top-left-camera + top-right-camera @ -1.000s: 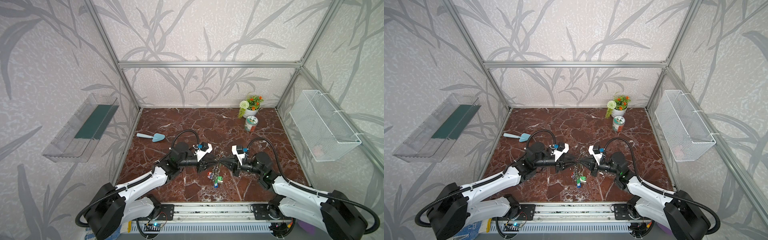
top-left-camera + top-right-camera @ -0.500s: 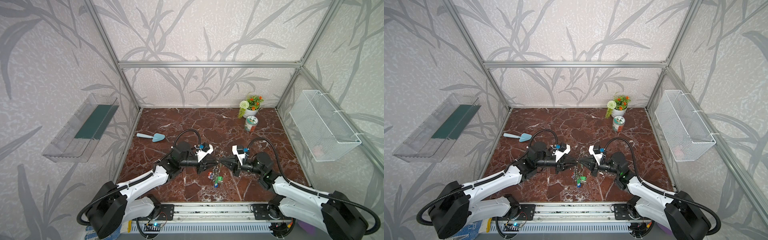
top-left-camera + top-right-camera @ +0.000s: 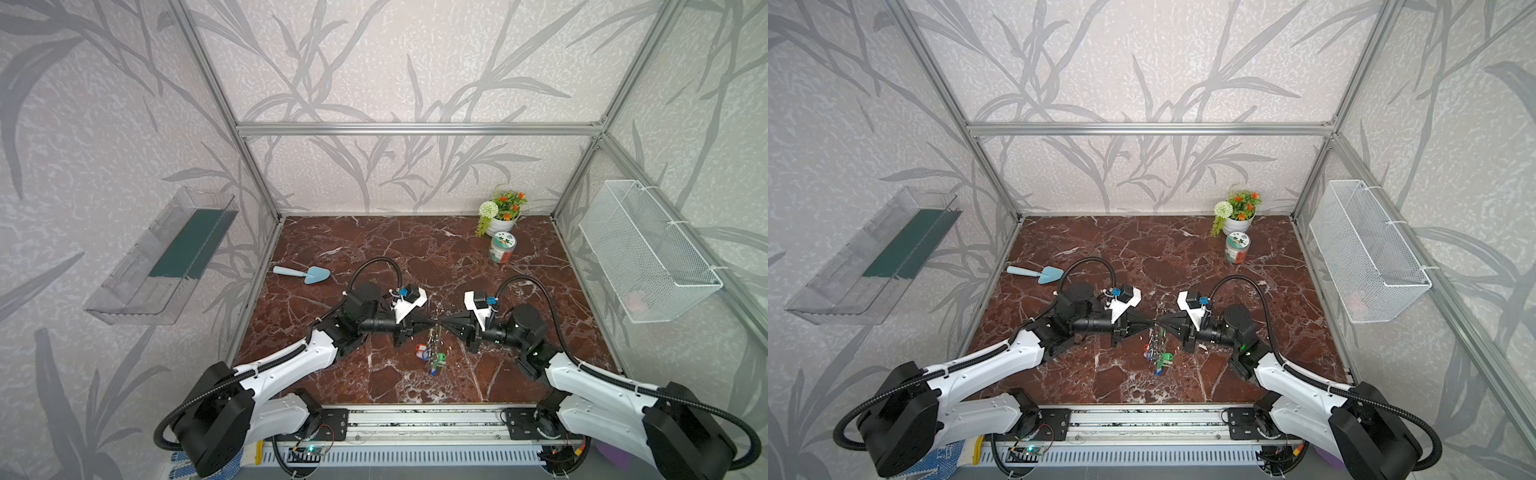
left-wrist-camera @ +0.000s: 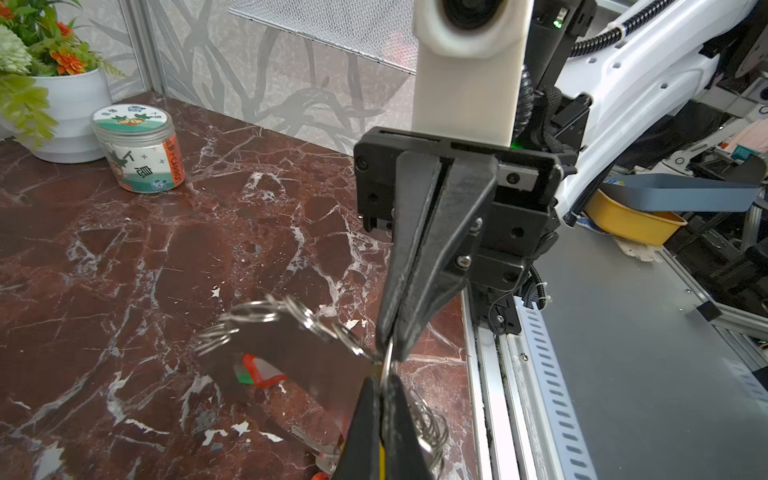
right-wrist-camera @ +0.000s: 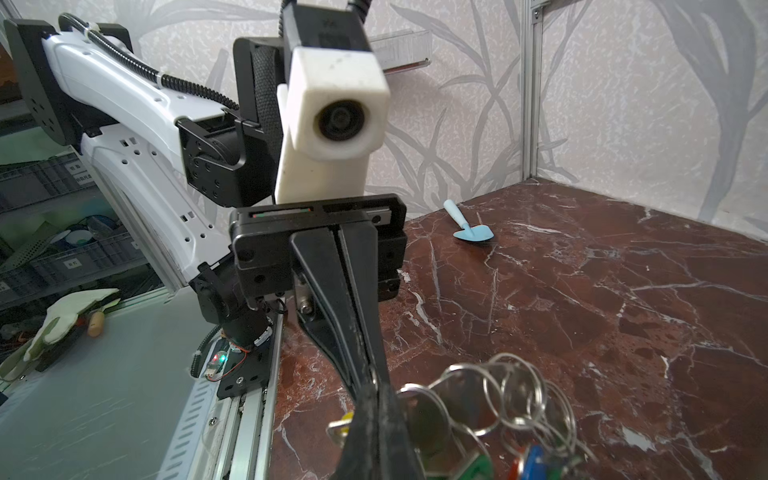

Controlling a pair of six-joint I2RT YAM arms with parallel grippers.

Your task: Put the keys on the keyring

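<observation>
1. Left claw [image 3: 430, 322] clamps the yellow-tagged keys [image 4: 381, 455], raised over the counter's [image 3: 374, 249] near middle
2. Right claw [image 3: 444, 322], tip to tip with it, pinches the keyring [image 3: 434, 338]; coloured tags [image 3: 439, 357] dangle below

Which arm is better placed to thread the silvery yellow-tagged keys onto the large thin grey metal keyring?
Left, probably: the left gripper is shut tip to tip with the right gripper, which pinches the thin grey keyring steady, and yellow, seemingly the keys' tag, shows between the left fingers.
</observation>
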